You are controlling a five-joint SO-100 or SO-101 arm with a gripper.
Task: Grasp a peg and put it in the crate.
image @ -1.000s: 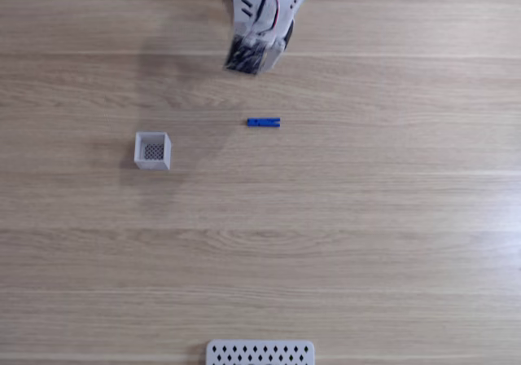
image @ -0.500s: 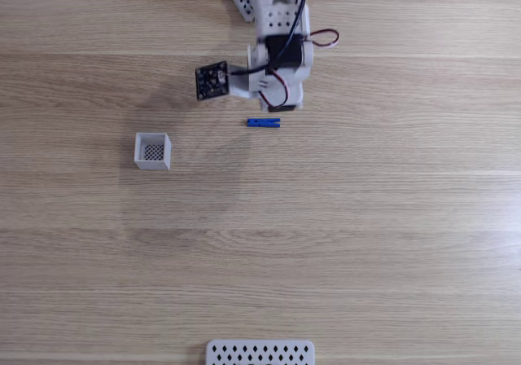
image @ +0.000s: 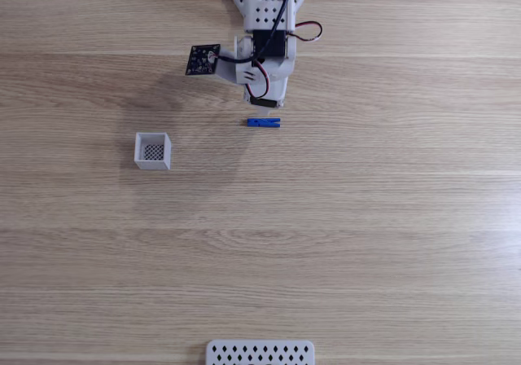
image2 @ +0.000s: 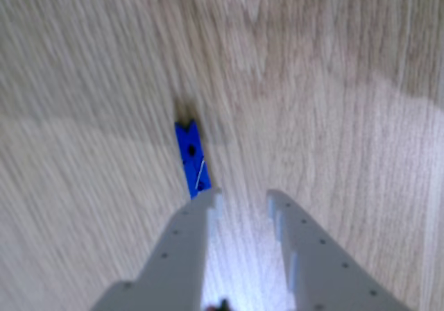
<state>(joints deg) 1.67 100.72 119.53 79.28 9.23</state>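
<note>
- The peg (image: 264, 122) lies flat on the wooden table (image: 366, 218), its long side running left to right in the fixed view, with nothing gripping it.
- The arm (image: 264, 47) reaches in from the top edge of that view and ends just above the peg, which suggests it is lining up for a grasp.
- In the other view the claw (image2: 243, 201) is open, its two pale fingers (image2: 187, 234) spread with bare wood between them.
- The peg (image2: 193, 160) there sits ahead of the left finger, its near end at or behind that fingertip rather than in the gap; I judge the claw must shift left before it closes.
- The crate (image: 152, 151) stands upright and empty to the left of the peg in the fixed view, well apart from it, so a sideways carry is yet to come.
- A white plate (image: 260, 353) with diamond holes is cut off by the bottom edge of the fixed view, far from the action.
- The arm's base is cut off at the top edge, and from above its body hides the fingers.
- The other view is blurred, so I cannot tell whether the left finger touches the peg or how high the claw hangs above the table.
</note>
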